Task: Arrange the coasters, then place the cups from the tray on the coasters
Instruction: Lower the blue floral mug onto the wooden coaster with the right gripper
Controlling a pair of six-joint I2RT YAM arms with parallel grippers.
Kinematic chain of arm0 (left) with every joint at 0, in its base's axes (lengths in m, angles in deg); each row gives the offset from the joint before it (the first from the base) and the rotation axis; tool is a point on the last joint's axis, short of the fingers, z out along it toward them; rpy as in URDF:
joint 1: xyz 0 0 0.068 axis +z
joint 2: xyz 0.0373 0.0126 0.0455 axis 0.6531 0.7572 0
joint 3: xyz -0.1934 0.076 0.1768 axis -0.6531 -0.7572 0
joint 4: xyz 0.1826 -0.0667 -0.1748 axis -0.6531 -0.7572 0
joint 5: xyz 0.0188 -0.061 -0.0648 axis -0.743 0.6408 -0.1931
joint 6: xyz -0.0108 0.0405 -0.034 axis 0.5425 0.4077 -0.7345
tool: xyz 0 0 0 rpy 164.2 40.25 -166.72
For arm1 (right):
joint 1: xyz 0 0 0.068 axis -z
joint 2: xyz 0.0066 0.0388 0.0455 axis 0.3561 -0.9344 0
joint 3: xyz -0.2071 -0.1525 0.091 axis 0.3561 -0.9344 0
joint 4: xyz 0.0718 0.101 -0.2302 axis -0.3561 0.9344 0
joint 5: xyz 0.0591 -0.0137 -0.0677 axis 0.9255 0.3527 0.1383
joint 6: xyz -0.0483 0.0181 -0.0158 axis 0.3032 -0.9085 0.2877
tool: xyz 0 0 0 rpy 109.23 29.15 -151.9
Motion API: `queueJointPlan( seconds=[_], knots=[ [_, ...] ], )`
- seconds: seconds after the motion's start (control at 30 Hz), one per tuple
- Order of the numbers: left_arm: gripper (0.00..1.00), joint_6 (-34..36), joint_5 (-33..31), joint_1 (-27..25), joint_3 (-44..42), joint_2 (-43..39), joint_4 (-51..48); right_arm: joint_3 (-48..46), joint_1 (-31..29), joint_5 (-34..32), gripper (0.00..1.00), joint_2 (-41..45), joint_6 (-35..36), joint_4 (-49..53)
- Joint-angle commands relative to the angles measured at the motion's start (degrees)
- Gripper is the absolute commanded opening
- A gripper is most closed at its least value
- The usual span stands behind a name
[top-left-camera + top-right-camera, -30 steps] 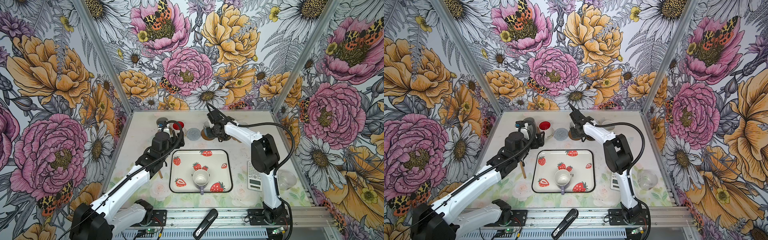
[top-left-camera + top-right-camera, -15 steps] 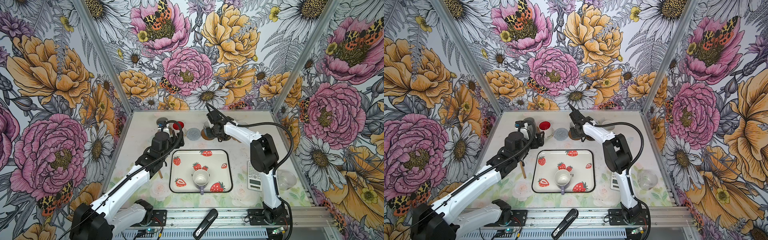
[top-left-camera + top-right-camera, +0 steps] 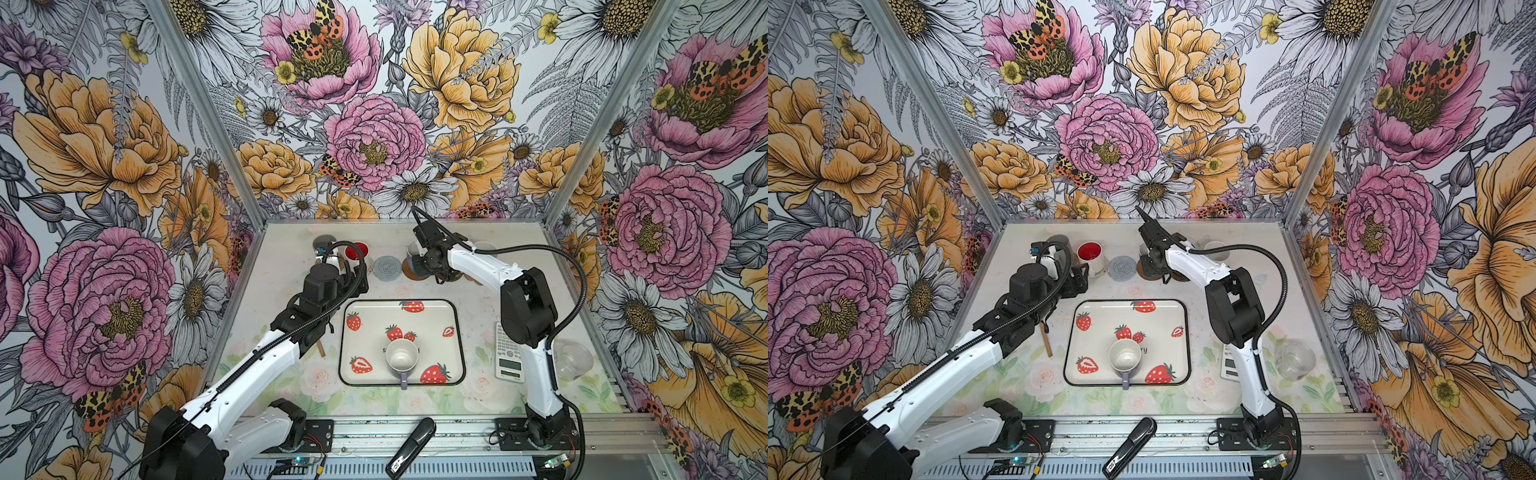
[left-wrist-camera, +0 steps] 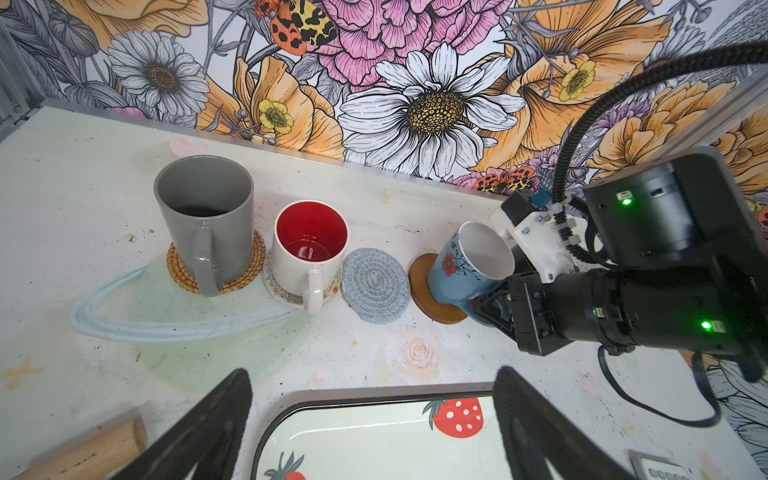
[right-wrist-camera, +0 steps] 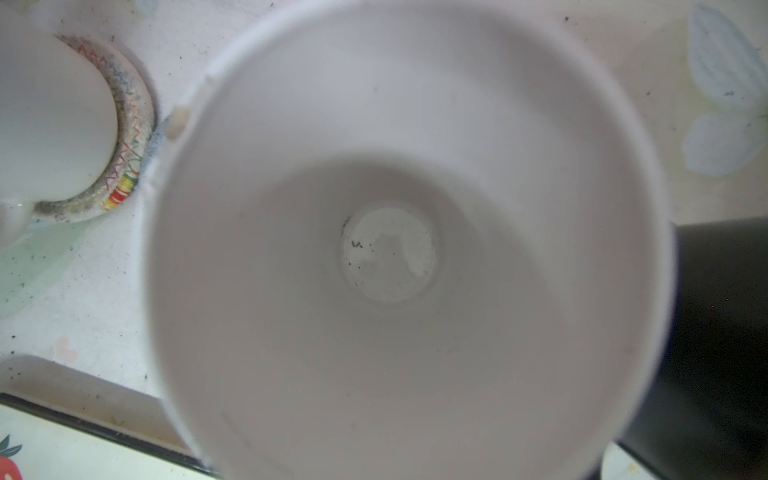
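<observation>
Your right fingers (image 4: 492, 305) grip the blue cup (image 4: 461, 270), tilted over the brown coaster (image 4: 424, 286). Let go now and it may tip. Your left fingers (image 4: 208, 428) are open and empty.

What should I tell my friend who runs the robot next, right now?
Left gripper: open, empty, near the tray's far edge.
Right gripper: shut on the blue mug, tilted over a brown disc coaster.
Done: grey mug on rattan coaster; red-inside mug on cream coaster.
Left: set the blue mug flat; lavender mug waits on the tray, grey-blue coaster bare.
</observation>
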Motion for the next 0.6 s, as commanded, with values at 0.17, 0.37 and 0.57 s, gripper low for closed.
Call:
queueJointPlan(
  seconds=[0.17, 0.37, 0.57],
  knots=[
    [0.92, 0.64, 0.68, 0.41, -0.15, -1.26, 0.07, 0.26, 0.09, -0.84, 0.01, 0.91, -0.27, -1.56],
    [0.92, 0.66, 0.62, 0.58, -0.28, -1.26, 0.05, 0.33, 0.09, -0.8, 0.02, 1.0, -0.27, -1.6],
    [0.92, 0.79, 0.95, 0.58, -0.1, -1.01, 0.05, 0.32, 0.09, -0.9, 0.04, 1.09, -0.35, -1.47]
  ],
)
